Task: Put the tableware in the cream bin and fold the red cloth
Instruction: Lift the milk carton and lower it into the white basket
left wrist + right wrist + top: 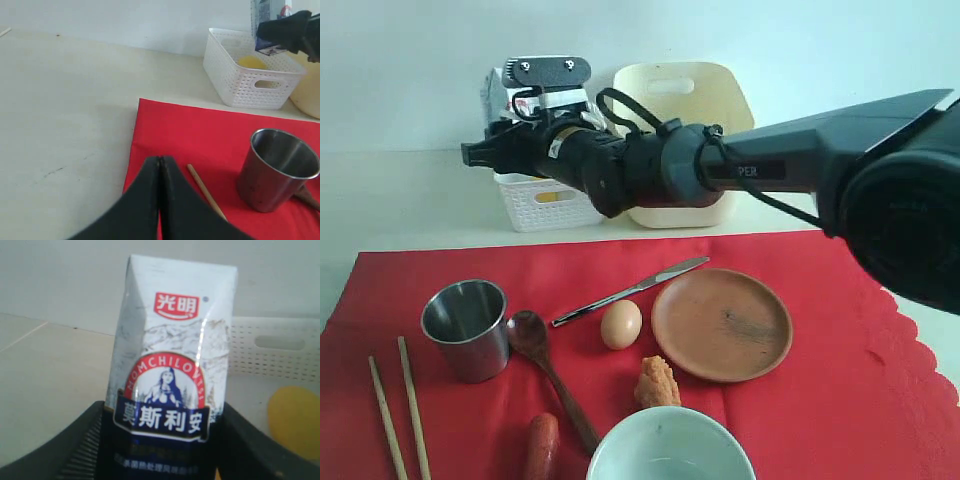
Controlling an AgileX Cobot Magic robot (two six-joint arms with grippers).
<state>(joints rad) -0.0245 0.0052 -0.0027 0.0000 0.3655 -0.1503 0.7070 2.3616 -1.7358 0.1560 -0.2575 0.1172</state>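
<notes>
Left gripper (160, 162) is seen pressed fully together with nothing in it, poised over the left edge of the red cloth (840, 400). Just ahead of its tips the chopsticks (206, 191) are laid, and the steel cup (467, 330) is stood upright a little beyond them. In the exterior view the sticks' long axes are seen to run near to far, almost parallel. This arm is judged the nearer one for both items, so the sticks would have to be gripped across their width.

Nearest the camera, one bowl (670, 445) is counted, with two chopsticks, one red sausage-shaped piece (542, 447) and one orange lump (658, 382). Further back, one steel cup, one spoon (527, 335), one egg (621, 324) and one plate (722, 323) are found. One knife (630, 290) is laid slantwise beyond the egg. All the tableware is spread on the cloth, and none of it is seen in a bin.

Behind the cloth, one white basket (545, 210) is stood with one yellow thing (295, 420) inside it. One cream bin (685, 85) is stood beside it, to the right. Reaching across the middle, the right gripper (162, 440) is closed on one milk carton (172, 340), held upright at the basket. Whether the carton is directly above the basket cannot be told.
</notes>
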